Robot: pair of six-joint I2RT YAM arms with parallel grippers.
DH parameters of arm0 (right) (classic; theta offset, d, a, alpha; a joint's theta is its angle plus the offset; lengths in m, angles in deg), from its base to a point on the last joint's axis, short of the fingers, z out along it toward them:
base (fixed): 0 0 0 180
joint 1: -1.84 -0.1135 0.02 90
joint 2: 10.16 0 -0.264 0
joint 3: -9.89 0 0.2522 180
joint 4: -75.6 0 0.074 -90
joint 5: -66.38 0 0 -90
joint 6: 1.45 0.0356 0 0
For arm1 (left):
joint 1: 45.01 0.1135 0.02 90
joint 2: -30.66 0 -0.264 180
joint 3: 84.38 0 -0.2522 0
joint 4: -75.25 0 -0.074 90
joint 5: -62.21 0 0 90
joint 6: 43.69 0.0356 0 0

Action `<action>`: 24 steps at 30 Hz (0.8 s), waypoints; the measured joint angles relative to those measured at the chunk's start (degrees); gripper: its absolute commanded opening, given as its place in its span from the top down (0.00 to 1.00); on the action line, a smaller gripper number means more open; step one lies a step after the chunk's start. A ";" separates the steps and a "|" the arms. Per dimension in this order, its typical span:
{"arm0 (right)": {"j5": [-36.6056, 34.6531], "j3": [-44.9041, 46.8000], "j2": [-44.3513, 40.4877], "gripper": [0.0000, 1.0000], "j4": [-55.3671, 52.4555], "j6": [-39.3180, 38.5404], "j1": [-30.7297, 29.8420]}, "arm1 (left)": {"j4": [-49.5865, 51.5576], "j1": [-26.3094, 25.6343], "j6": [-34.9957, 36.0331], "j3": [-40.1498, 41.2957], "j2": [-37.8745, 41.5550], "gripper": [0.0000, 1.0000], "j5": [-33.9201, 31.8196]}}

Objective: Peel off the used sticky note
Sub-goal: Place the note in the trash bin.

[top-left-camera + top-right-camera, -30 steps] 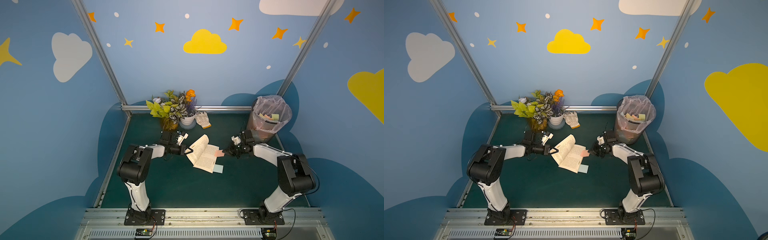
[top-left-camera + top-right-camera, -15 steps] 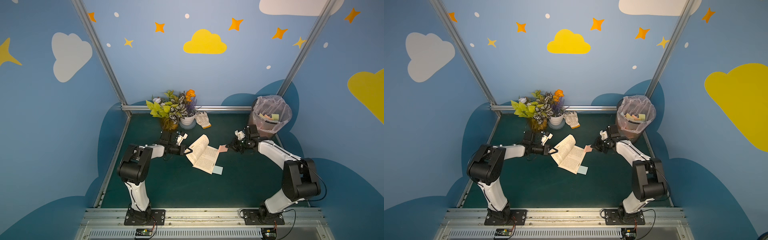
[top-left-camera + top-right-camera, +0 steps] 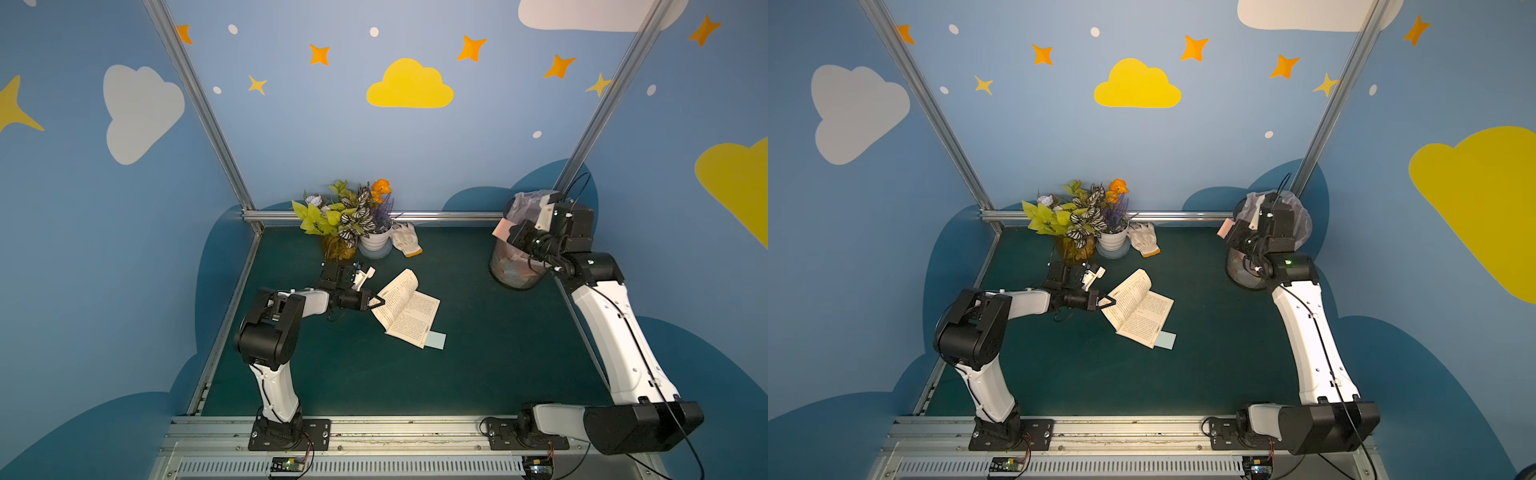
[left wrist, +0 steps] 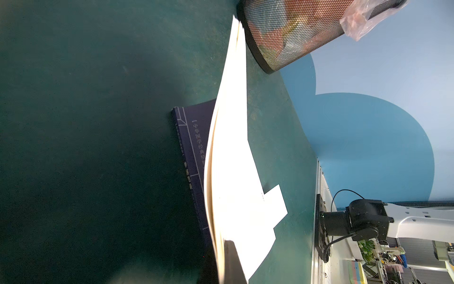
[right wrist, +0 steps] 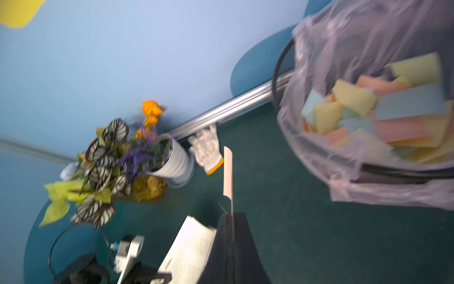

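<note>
The pink sticky note (image 5: 228, 172), judged light and limp, is clamped by one edge in the right gripper (image 5: 232, 217) near the bin (image 3: 515, 274); pages of the book (image 3: 409, 309) are clamped in the left gripper (image 3: 377, 300)

Matt, faintly scuffed green mat (image 3: 478, 365); book (image 3: 409, 309) of uncoated printed paper with a matt navy cover (image 4: 191, 137); pink paper sticky note (image 5: 228, 172); black perforated-metal bin (image 4: 290, 37) with a thin, crinkled, translucent plastic liner (image 5: 368, 37) — white knitted cloth glove (image 3: 406, 243), brushed metal rail (image 3: 449, 216).
</note>
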 measured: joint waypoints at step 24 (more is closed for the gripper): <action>-12.63 -37.40 32.85 0.10 -12.68 -7.50 8.17 | 0.68 0.00 0.04 -0.26 0.00 0.97 -0.22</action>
